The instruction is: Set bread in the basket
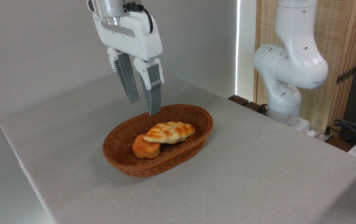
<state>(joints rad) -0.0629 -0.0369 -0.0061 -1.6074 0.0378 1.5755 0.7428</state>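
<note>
Bread [169, 132] lay below your gripper [144, 107] in the wicker basket [140, 169], apparently overlapping an orange bun [146, 148]; your fingers hung parted, empty.

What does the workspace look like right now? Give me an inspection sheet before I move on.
Surface: table under a pale grey cloth, flat, no spills seen.
Job's things: braided bread lies inside the basket, its left end resting on the round bun; the basket sits upright mid-table.
Clutter: the orange round bun in the basket; nothing else on the cloth.
Gripper: gripper hangs above the basket's back rim, fingers apart, holding nothing, clear of the bread.
Cables: a black cable at the gripper's wrist; loose cables off the table at right.
Surroundings: arm base beyond the table's far right edge, slatted wooden screen behind it, plain wall at left.
</note>
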